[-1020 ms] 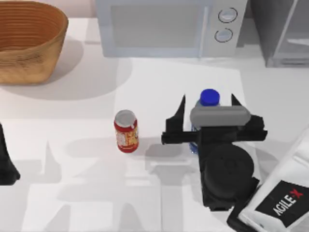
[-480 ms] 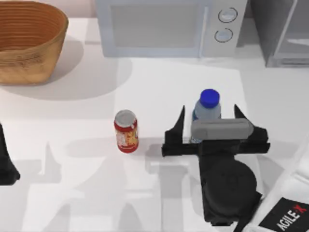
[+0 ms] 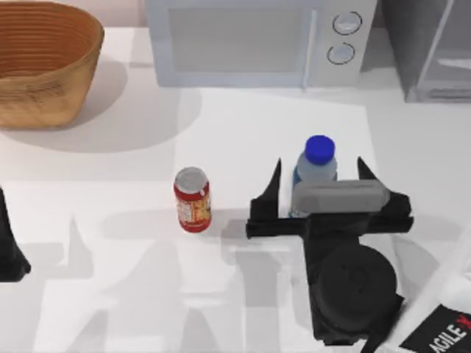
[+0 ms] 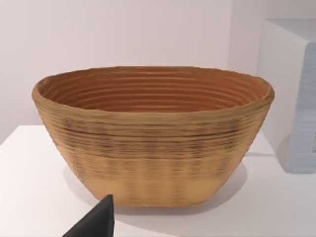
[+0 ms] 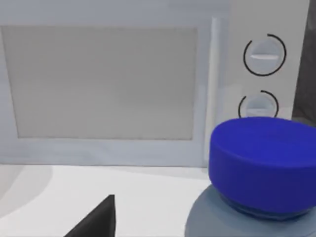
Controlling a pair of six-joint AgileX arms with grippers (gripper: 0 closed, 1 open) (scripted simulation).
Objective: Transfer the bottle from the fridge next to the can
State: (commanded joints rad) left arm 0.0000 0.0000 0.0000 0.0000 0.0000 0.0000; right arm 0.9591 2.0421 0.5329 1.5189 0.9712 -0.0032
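The bottle (image 3: 316, 170) stands upright on the desk (image 3: 118, 257), right of the red can (image 3: 193, 199), between the spread fingers of the open right tool (image 3: 319, 184). "AGILE" reads on that arm. The left tool (image 3: 10, 246) sits at the left edge; I cannot tell its state.

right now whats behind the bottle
Behind the bottle stands the white microwave, door shut, two knobs right of the door. The fridge is farther right. The right gripper, open, straddles the bottle and covers its lower body.
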